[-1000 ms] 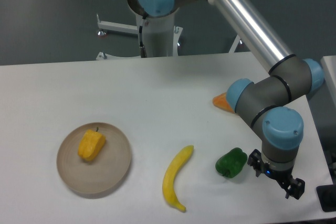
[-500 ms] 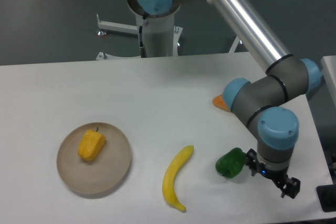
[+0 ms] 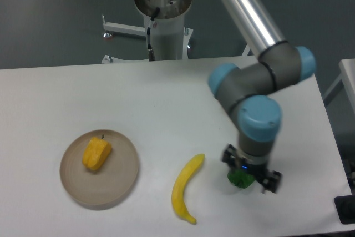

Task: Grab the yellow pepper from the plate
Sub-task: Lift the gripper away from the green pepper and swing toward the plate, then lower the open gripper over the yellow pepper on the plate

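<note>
The yellow pepper (image 3: 96,154) lies near the middle of the round beige plate (image 3: 113,178) at the table's front left, its short dark stem pointing away from me. My gripper (image 3: 248,170) points straight down far to the right of the plate, above a green pepper. Its black fingers (image 3: 271,181) stick out wide on both sides of the wrist and hold nothing. The arm's wrist hides the gap between them.
A long yellow banana (image 3: 184,190) lies between the plate and the gripper. A green pepper (image 3: 238,180) sits partly under the gripper. The arm's elbow and forearm (image 3: 252,81) hang over the right of the table. The table's right edge is close by.
The arm has swung left: the gripper moved from right of the green pepper to directly over it. The wrist now covers the orange wedge. The yellow pepper and plate have not moved.
</note>
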### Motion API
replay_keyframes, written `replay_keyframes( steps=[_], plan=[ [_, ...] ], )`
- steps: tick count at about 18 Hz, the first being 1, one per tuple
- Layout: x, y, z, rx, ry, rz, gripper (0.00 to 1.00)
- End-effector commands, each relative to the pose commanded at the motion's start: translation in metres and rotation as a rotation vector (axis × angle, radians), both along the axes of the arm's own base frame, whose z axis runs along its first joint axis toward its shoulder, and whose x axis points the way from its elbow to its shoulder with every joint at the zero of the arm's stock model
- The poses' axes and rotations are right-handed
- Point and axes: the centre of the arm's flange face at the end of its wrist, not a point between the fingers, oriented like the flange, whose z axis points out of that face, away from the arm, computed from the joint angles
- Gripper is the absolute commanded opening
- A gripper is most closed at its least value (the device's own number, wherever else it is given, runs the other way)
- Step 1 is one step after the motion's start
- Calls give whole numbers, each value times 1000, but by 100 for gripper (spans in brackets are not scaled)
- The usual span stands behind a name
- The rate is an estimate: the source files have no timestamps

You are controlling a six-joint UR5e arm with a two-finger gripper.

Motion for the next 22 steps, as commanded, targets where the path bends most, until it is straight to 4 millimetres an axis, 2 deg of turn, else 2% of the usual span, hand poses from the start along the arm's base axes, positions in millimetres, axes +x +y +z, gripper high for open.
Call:
replay_keyframes(
  steps=[3, 5, 12, 13, 15, 22],
  plan=[
    [52, 6, 8, 46, -108, 63, 100],
    [86, 5, 6, 50, -154, 105, 100],
    [194, 9, -40, 40, -164, 150, 100],
    [202, 7, -35, 48, -162, 142, 100],
    [221, 2, -38, 34, -165, 121, 100],
    [255, -7, -53, 2, -172, 90, 100]
  ],
)
